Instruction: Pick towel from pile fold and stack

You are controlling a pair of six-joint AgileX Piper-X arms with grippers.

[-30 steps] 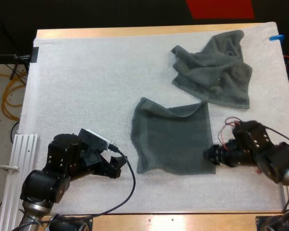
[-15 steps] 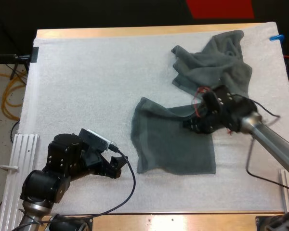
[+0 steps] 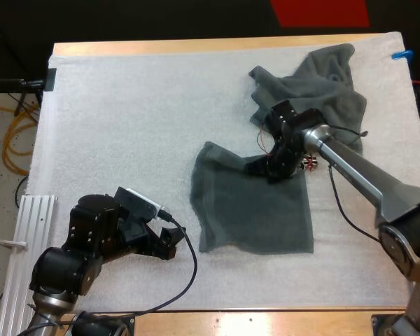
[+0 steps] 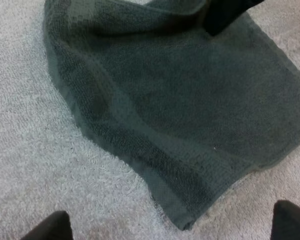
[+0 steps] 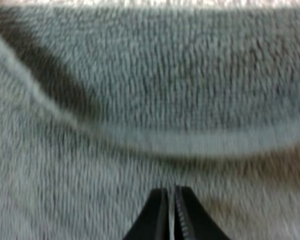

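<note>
Your wooden tabletop carries a white mat that covers nearly all of it. Two dark grey-green towels lie on the right half of that mat.

The crumpled towel is heaped toward the far right corner, bunched into folds, with one point of cloth reaching up to the mat's far edge. The spread towel lies nearer to you, roughly in the middle of the mat. It lies mostly flat and is roughly square. Its far edge is rumpled and curls up a little, and its left side bulges outward. The far right corner of the spread towel comes close under the near edge of the crumpled towel.

Your right arm reaches in from the right edge, crossing over the lower part of the crumpled towel. Your right gripper is down at the far edge of the spread towel, right where the cloth is rumpled. In the right wrist view its jaws are pressed together with only a hairline between them. The tips sit low against the towel's pile, just short of a raised fold. No cloth is caught between them.

Your left gripper sits well above bare mat at the near left, apart from the spread towel's near left corner and pointed toward it. Its jaws are spread wide, and the two fingertips stand far apart with the spread towel's near left corner showing below between them, but clear of the towel's edge.
</note>
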